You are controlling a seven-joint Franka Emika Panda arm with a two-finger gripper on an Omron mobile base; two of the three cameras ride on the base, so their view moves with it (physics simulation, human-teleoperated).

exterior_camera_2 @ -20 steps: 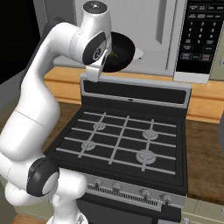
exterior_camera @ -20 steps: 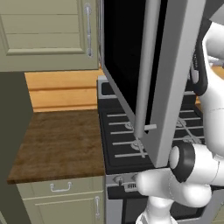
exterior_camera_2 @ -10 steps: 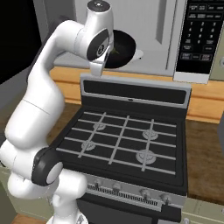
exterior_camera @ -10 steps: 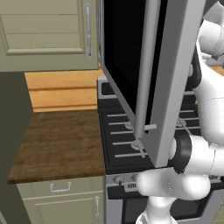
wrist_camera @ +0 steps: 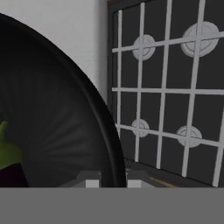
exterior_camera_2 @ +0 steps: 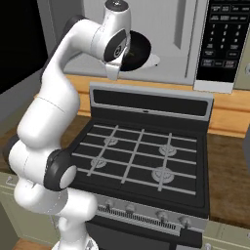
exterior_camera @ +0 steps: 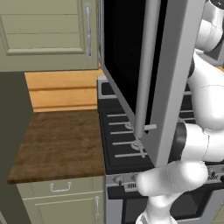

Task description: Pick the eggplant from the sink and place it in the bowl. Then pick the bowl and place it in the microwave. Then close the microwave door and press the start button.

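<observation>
Jaws clenched on the rim of the bowl (wrist_camera: pixel 61 127); in the hand view the two fingertips (wrist_camera: pixel 92 182) straddle that black rim at the bottom edge, one tip each side; gripper (wrist_camera: pixel 110 183) sits right on it. Eggplant (wrist_camera: pixel 9 168) lies inside the bowl, at the left edge of the hand view: green cap up, purple body below, partly cut off. Right base view: bowl (exterior_camera_2: pixel 137 51) is held at the mouth of the microwave (exterior_camera_2: pixel 171 34) cavity, over the front edge of its floor, just beyond the hand; whether it touches the floor I cannot tell. Arm (exterior_camera_2: pixel 58 97) reaches up from lower left, wrist at the cavity opening. Control panel (exterior_camera_2: pixel 222 39) is on the microwave's right side. Door (exterior_camera: pixel 144 65) hangs wide open, swung out to the left, black glass facing out, bar handle (exterior_camera: pixel 146 70) running down its face in the left base view. Stove (exterior_camera_2: pixel 141 156) is directly under the microwave; its grates show beside the bowl in the hand view. Worktop (exterior_camera: pixel 61 144) lies left of the stove; cabinet door (exterior_camera: pixel 48 35) above it.
</observation>
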